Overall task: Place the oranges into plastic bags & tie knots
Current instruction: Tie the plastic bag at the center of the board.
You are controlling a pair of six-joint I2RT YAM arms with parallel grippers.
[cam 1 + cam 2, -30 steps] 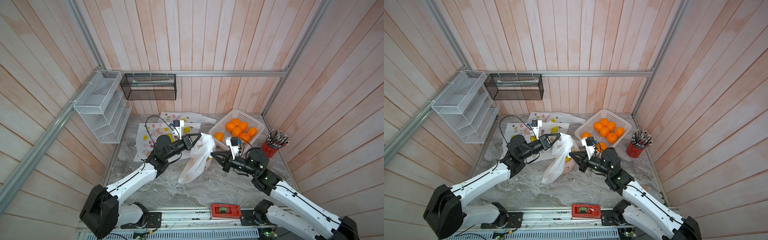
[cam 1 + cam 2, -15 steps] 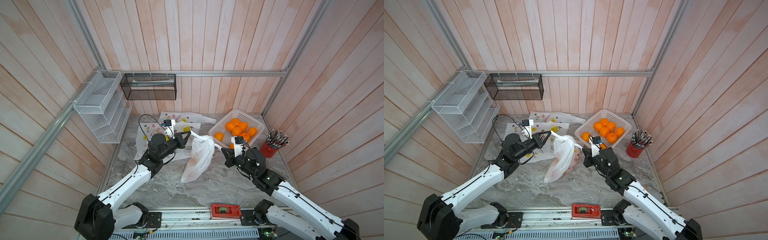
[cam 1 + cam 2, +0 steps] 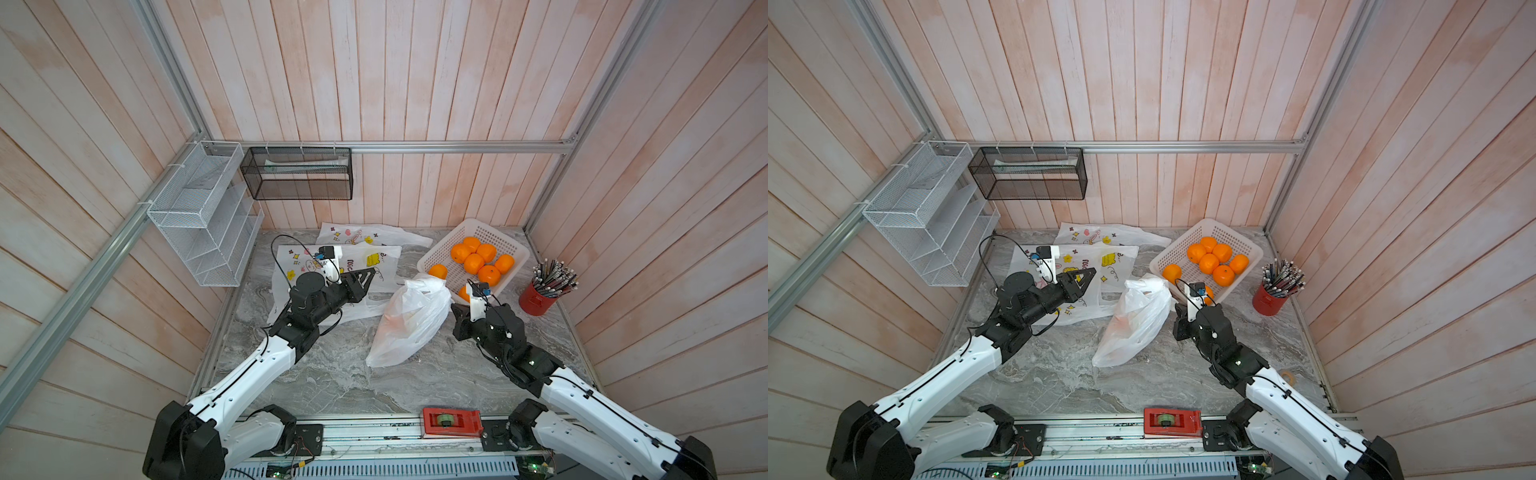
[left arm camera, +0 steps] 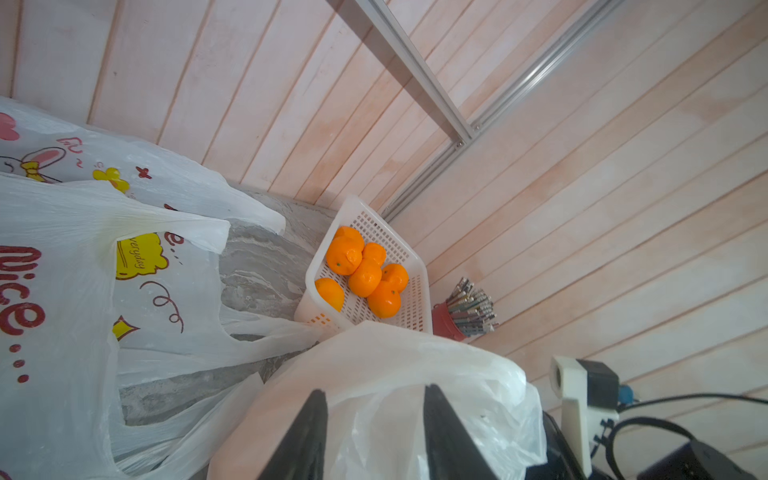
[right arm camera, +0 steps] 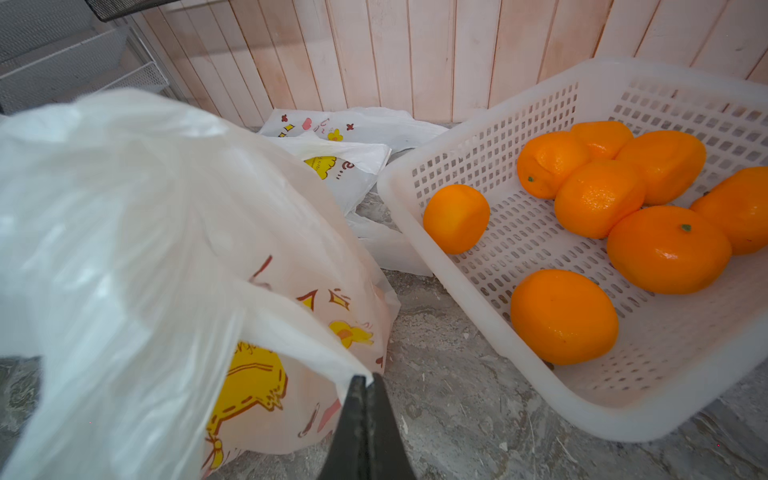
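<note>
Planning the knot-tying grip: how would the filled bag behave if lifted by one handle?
Probably floppy: the filled bag lies slumped and wrinkled on the table. Likely weighted: an orange tint shows through its side, so it may swing. The thin film pinched in the right gripper could slip.

The oranges (image 3: 473,262) are a bright, even orange with tiny green stem dots. The basket (image 3: 494,237) is white with a grid of little holes. The full bag (image 3: 409,324) is milky see-through white with a peachy tint inside, plus yellow and red cartoon prints (clearest in the right wrist view). The flat bags (image 3: 376,259) are white too, with red lettering, yellow blobs and pink hearts. The surface (image 3: 340,374) is grey marble with pale veins. The walls (image 3: 415,83) are pale pinkish planks. The cup (image 3: 536,300) is red, the rack (image 3: 297,174) black mesh, the shelf (image 3: 199,216) white wire.
</note>
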